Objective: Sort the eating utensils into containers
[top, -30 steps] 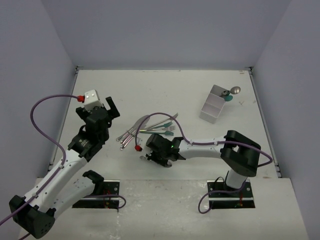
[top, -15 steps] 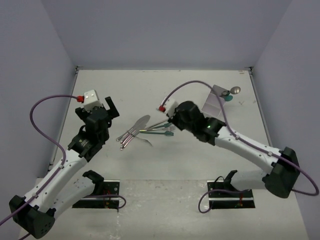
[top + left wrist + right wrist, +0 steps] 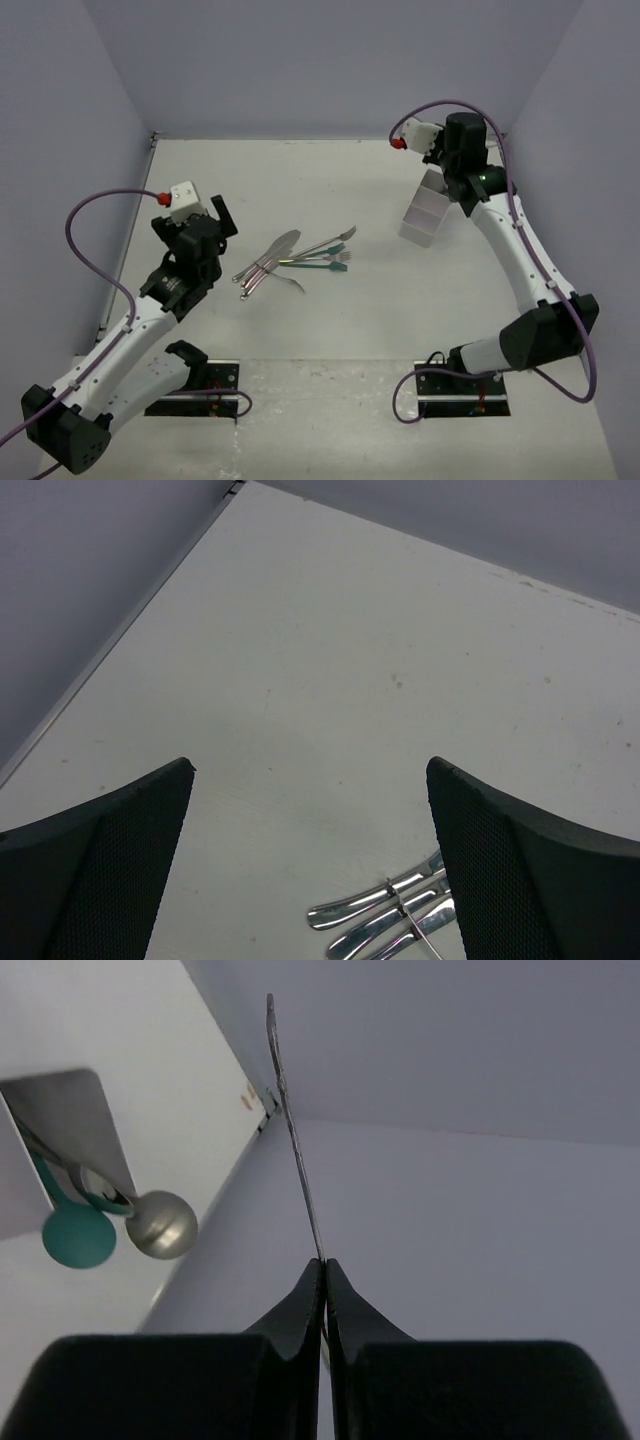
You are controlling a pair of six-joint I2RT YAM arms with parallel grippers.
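Container [image 3: 424, 213] lies just left of right gripper [image 3: 322, 1265] in wrist view. Teal spoon [image 3: 78, 1237] and silver spoon [image 3: 165, 1224] poke out of it, compartment unclear. Right jaws pinched on thin metal utensil [image 3: 292, 1130] — edge-on, type unreadable. Loose utensils [image 3: 295, 258] piled just right of left gripper [image 3: 310, 768] — jaws wide, only handle ends showing at wrist-view edge.

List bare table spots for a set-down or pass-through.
Free: the far table strip between back wall and utensil pile; the gap between pile and divided box; the near-right stretch before the box. Crowded: the pile by the open left gripper, and the box's far end, where the right gripper holds a silver utensil.
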